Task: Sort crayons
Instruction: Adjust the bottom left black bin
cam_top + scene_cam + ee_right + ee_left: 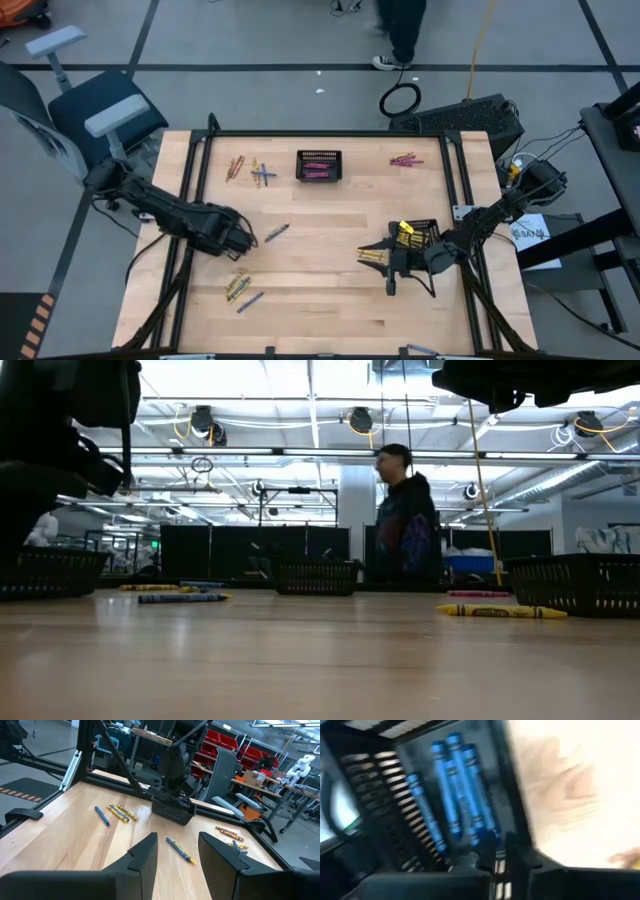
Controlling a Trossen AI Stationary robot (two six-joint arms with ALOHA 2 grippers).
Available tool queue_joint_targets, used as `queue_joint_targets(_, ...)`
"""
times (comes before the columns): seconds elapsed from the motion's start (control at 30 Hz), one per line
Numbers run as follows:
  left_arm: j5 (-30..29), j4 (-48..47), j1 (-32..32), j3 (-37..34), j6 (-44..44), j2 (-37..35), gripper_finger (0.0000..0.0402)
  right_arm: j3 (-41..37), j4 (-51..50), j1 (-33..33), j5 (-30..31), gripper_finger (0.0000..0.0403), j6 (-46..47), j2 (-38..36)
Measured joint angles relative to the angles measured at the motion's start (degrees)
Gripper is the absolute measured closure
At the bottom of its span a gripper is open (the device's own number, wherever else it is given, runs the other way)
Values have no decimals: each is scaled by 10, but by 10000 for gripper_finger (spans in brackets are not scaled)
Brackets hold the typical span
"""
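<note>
While the sorting is under way, three black baskets split the crayons by colour, as seen from overhead. The wooden counter point(330, 215), ringed by a black frame, fills the scene. The left arm reaches in from 9 o'clock. Its end effector point(240, 237) hangs directly over the left basket point(172, 810), likely for a drop. It is clenched. That basket holds blue crayons point(460, 795) side by side.

The right arm comes from 3 o'clock. Its end effector point(178, 839) is released and empty, just beside the right basket point(428, 226) at 4 o'clock, which holds yellow crayons point(405, 229). A middle basket point(318, 155) at 12 o'clock holds pink ones.

Unsorted crayons lie loose in clusters: a mixed cluster point(250, 170) at 11 o'clock, a pink cluster point(404, 159) at 1 o'clock, one crayon point(276, 232) near the left end effector, and more point(240, 290) at 7 o'clock.

Beyond the counter is a workshop: a person in dark clothes point(405, 520), a blue office chair point(95, 115), and red storage bins point(220, 742).
</note>
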Motion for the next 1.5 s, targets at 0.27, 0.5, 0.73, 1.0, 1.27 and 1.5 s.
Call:
queue_joint_targets(0.27, -41, 104, 0, -3, 49, 0, 398, 0, 0, 0, 0, 273, 0, 0)
queue_joint_targets(0.5, -78, 140, 0, -3, 98, 0, 398, 0, 0, 0, 0, 273, 0, 0)
queue_joint_targets(0.73, -75, 81, -8, 0, 106, -3, 398, 0, 0, 0, 0, 273, 0, 0)
queue_joint_targets(1.0, -166, 9, 10, -12, 84, -3, 399, 0, 0, 0, 0, 273, 1, 0)
queue_joint_targets(1.27, -278, 90, 13, -14, 183, -3, 399, 0, 0, 0, 0, 273, 1, 0)
queue_joint_targets(1.5, -301, 160, 13, -13, 261, -3, 399, 0, 0, 0, 0, 273, 1, 0)
